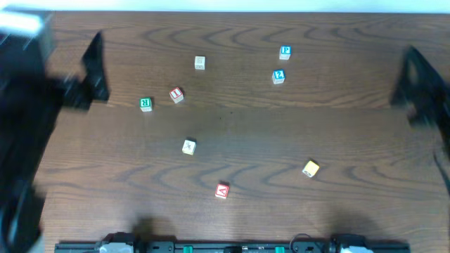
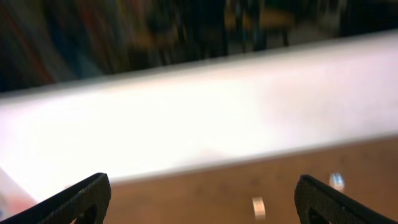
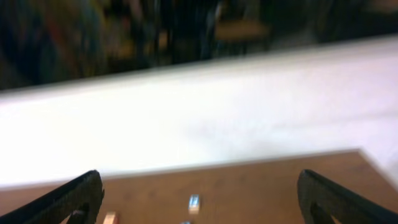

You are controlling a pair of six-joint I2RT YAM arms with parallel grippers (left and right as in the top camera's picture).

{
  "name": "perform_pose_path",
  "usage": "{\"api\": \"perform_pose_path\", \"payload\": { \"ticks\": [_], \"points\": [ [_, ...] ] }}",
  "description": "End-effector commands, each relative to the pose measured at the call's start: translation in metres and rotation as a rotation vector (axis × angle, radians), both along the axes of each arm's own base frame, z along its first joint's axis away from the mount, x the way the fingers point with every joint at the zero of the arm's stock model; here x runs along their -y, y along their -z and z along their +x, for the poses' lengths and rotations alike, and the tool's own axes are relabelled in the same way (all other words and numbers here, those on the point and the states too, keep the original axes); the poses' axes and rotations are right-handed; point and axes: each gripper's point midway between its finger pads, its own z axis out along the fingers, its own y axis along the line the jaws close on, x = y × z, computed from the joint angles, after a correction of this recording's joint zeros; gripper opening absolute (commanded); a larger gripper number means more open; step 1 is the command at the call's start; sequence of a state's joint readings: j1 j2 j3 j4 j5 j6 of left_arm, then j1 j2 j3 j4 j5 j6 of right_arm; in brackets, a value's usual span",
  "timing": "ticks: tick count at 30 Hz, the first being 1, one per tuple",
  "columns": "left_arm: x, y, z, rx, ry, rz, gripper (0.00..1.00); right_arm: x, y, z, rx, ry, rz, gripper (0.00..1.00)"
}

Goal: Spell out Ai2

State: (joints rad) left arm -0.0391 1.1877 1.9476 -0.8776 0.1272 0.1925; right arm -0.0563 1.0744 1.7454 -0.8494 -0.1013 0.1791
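Note:
Small letter blocks lie scattered on the wooden table. A red block marked A [image 1: 222,190] sits near the front centre. A red block [image 1: 176,94] lies at the back left. A blue block with a 2-like mark [image 1: 278,76] and another blue block [image 1: 285,52] lie at the back right. My left gripper [image 1: 93,67] is at the far left edge, open and empty; its fingers [image 2: 202,199] frame a white band and table with a pale block. My right gripper [image 1: 415,81] is at the far right edge, open and empty [image 3: 199,196], with a blue block [image 3: 194,202] far ahead.
A green block [image 1: 145,104], a cream block [image 1: 200,63], a cream block [image 1: 188,146] and a yellow block [image 1: 311,169] also lie on the table. A white wall band [image 2: 199,118] runs behind the table's far edge. A rail [image 1: 232,247] runs along the front edge.

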Motion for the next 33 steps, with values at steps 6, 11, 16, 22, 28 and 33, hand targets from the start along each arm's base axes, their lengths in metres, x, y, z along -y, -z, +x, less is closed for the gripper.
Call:
{"api": "perform_pose_path", "payload": {
  "ticks": [6, 11, 16, 22, 28, 33],
  "points": [
    [0.001, 0.112, 0.075, -0.406, -0.019, -0.027, 0.95, -0.047, 0.129, 0.094, -0.477, -0.287, 0.214, 0.99],
    [0.021, 0.172, 0.112, -0.583, 0.073, -0.071, 0.95, -0.056, 0.211, 0.109, -0.753, -0.308, 0.200, 0.99],
    [0.019, 0.237, 0.136, -0.773, 0.010, -0.128, 0.95, -0.049, 0.264, 0.112, -0.923, -0.091, 0.009, 0.99],
    [0.010, 0.318, 0.151, -1.012, -0.270, -0.356, 0.96, -0.080, 0.272, 0.107, -0.936, -0.065, -0.123, 0.99],
    [0.031, 0.385, 0.164, -1.167, -0.285, -0.416, 0.95, -0.084, 0.276, 0.100, -0.966, -0.029, -0.077, 0.99],
    [0.040, 0.425, 0.166, -1.230, -0.478, -0.487, 0.95, -0.083, 0.279, 0.097, -0.983, -0.017, -0.072, 0.99]
  ]
}}
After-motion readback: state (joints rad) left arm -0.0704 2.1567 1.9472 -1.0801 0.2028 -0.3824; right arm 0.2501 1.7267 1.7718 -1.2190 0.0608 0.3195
